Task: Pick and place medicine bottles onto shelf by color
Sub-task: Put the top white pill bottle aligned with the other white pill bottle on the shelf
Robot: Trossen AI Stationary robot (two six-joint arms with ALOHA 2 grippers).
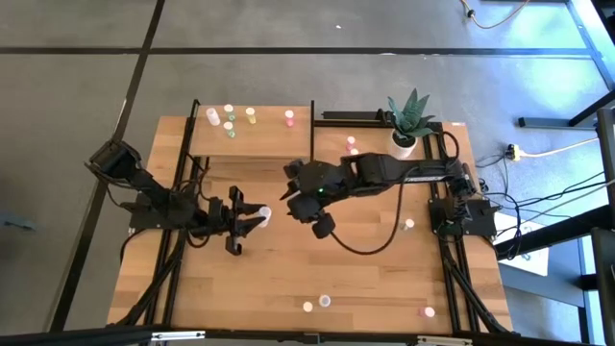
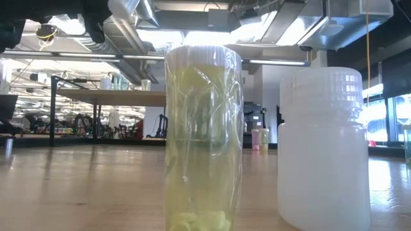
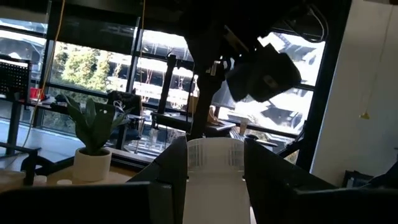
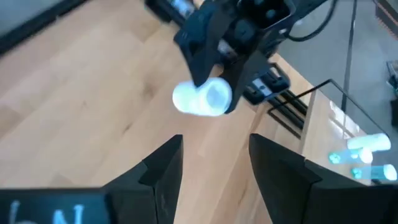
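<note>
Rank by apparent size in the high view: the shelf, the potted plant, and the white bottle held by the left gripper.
1. Shelf, clearly the largest.
2. Potted plant.
3. White bottle, smallest, clamped in the left gripper.

The plant stands taller, nearer the overhead camera, but the gaps are wide enough that the order holds.

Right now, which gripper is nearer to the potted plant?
Right. The right gripper hangs open over the table's middle, nearer the potted plant. The left gripper holds a white bottle farther away.

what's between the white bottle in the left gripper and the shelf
The left gripper holds the white bottle above the table. The right gripper hangs right beside it, but the way to the shelf is open.
</note>
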